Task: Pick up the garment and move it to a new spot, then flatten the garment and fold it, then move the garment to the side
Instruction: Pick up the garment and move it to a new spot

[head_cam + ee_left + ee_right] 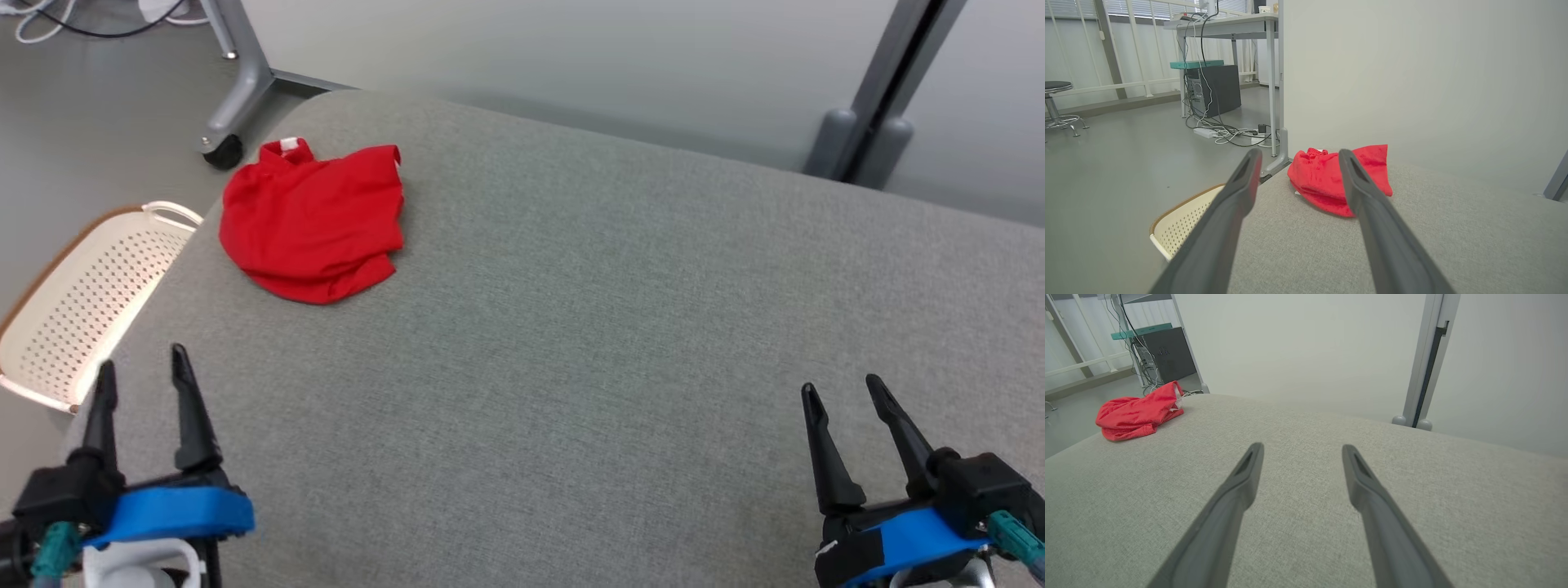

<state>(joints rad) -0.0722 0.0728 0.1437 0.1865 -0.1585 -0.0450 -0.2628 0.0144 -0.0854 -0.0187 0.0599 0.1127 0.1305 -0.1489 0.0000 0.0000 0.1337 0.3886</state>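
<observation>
- Nearest, the left gripper (pixel 141 359) hovers over the near left corner of the grey padded surface (pixel 571 327), its two dark fingers spread wide and holding nothing.
- The right gripper (pixel 841 384) hovers over the near right part of the surface, its fingers equally wide apart and empty.
- The surface's near edge is cut off by the bottom of the head view, so its line cannot be made out.
- Between the two grippers and on toward the far edge, the grey fabric lies bare, giving wide room across the middle and the right.
- Off the left edge, lower than the surface, sits a cream perforated basket (pixel 82 310); the rounded left edge covers its right side and the frame just clips its left corner.
- The red garment (pixel 314 220) lies crumpled at the far left corner, close to both the left and far edges and well apart from both grippers.
- Its folds hide its shape, so what kind of garment it is cannot be told; a small white label (pixel 288 144) shows at its far end.
- Beyond that corner a grey frame leg (pixel 241 82) with a black caster (pixel 222 151) stands on the floor.
- Past the far edge stands a pale partition (pixel 571 57), with a grey post (pixel 890 90) toward the right.
</observation>
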